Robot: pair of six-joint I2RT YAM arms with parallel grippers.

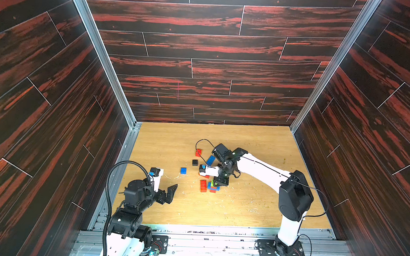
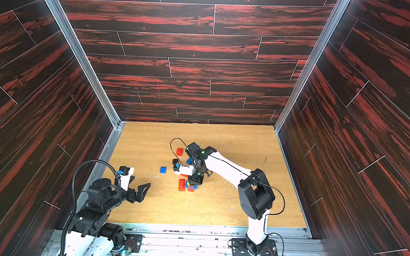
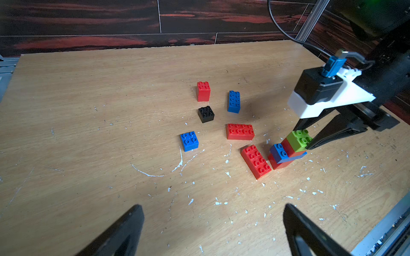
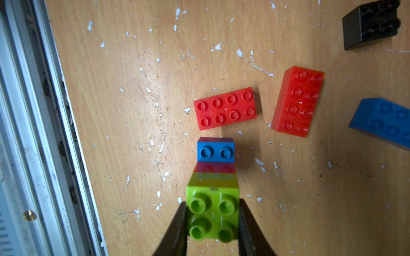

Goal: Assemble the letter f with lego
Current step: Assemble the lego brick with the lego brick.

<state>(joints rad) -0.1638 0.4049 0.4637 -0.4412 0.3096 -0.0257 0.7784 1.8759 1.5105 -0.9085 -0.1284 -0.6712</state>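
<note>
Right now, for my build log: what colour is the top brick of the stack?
Lime green brick, clearest in the right wrist view.

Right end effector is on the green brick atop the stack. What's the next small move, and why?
Probably open the right end effector and let go: it is shut on the lime green brick, which looks seated flush on the red and blue stack. The left end effector is open and away, so release gently.

Both top views sit high up, well back from the brick stack, tilted down over the whole table. Left wrist cam catches the stack at a slant from further off; right wrist cam looks straight down, close above it.
</note>
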